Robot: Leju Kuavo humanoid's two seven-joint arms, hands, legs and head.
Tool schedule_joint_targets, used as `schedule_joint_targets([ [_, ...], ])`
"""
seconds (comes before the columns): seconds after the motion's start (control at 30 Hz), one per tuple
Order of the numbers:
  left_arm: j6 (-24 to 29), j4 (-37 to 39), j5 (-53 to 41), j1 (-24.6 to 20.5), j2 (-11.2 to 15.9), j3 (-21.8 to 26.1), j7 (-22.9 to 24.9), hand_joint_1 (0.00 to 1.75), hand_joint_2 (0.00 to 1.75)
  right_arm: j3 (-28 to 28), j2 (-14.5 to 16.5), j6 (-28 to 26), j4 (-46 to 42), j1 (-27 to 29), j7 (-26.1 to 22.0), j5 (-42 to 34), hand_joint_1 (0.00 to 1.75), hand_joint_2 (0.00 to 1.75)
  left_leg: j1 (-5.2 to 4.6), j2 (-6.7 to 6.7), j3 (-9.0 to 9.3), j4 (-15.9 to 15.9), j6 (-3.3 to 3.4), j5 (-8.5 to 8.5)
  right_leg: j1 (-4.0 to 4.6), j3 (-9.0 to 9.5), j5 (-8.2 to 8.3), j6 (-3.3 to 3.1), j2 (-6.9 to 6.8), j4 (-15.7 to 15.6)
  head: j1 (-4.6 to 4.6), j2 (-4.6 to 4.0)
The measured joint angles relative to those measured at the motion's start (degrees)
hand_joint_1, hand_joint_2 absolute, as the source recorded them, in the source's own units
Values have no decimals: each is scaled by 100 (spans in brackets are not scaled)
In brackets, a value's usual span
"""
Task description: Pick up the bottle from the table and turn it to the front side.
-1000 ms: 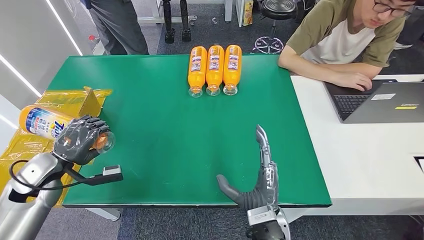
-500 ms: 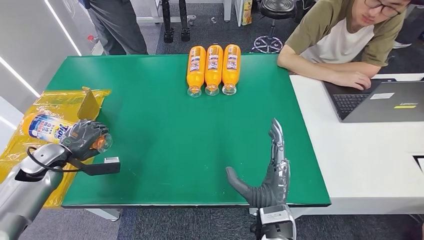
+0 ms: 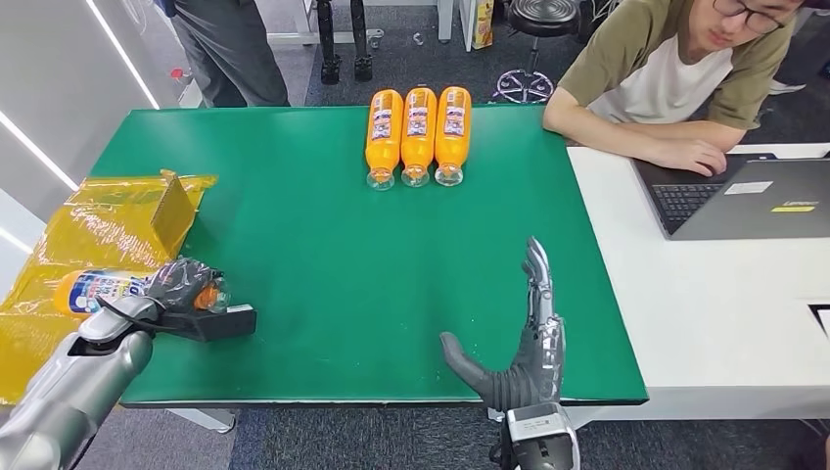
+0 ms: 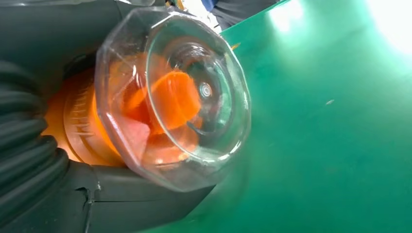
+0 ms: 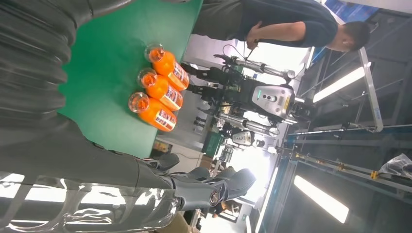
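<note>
The green table (image 3: 372,245) fills the middle of the head view, with a white desk (image 3: 705,294) just beside it on the right, where a person (image 3: 675,69) sits at a laptop (image 3: 744,201). A yellow bag (image 3: 108,225) lies over the table's left edge. At the far edge 3 orange bottles (image 3: 419,135) lie side by side, touching, caps toward the robot.

The bottle (image 3: 103,290) is orange with a blue and white label and a clear cap over an orange top. It lies roughly level over the yellow bag at the table's near left corner, cap end toward the table's middle. The left wrist view looks straight onto the clear faceted cap (image 4: 180,97).

The left hand (image 3: 181,284) has its dark fingers wrapped round the bottle's neck end, gripping it just above the table edge. The right hand (image 3: 519,338) stands on edge near the table's front, fingers straight and together pointing away, thumb spread to the left, holding nothing.
</note>
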Motion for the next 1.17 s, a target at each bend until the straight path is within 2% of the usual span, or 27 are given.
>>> schedule_joint_targets([
  [0.03, 0, 22, -7, -25, -53, 0, 28, 69, 175, 0, 1, 5, 2, -1, -2, -1, 0, 175, 0, 0, 0, 0, 0, 0, 0, 1, 0, 0, -1, 0, 0, 0],
  [0.1, 10, 61, -16, -72, -147, -1, 74, 0, 175, 0, 4, 15, 4, -2, 1, 0, 0, 175, 0, -1, 1, 0, 0, 1, -1, 2, 1, -1, -2, 1, -1, 0],
  [0.43, 269, 173, 420, -108, -556, 125, 237, 0, 175, -16, 54, 109, -52, 36, 142, 190, 0, 175, 1, -1, -1, 1, -1, 1, -1, -1, 2, -2, -1, 2, -1, 0],
  [0.67, 287, 184, 746, -107, -690, 422, 56, 0, 175, -30, 56, -6, -74, 126, 131, 213, 0, 175, 1, 0, -2, 1, -1, 1, -1, -2, 2, -2, 0, 2, 0, 0],
  [0.8, 417, 184, 1029, -85, -718, 630, -233, 0, 175, -60, 56, -64, -140, 188, 127, 237, 0, 175, 1, 0, -1, 1, -1, 1, -1, -2, 2, -2, 0, 3, 0, 0],
  [0.93, 694, 119, 1505, 30, -738, 941, -761, 0, 175, -100, 56, -70, -237, 277, 178, 311, 0, 175, 1, 0, -2, 1, -1, 1, -1, -2, 2, -2, 0, 3, -1, 0],
  [1.17, 816, -730, 2518, 635, -732, 1527, -1596, 0, 175, -200, 56, 6, -359, 496, 162, 320, 0, 175, 1, 2, -3, -1, -3, -2, -2, -3, 0, -1, 3, 2, -1, 0],
])
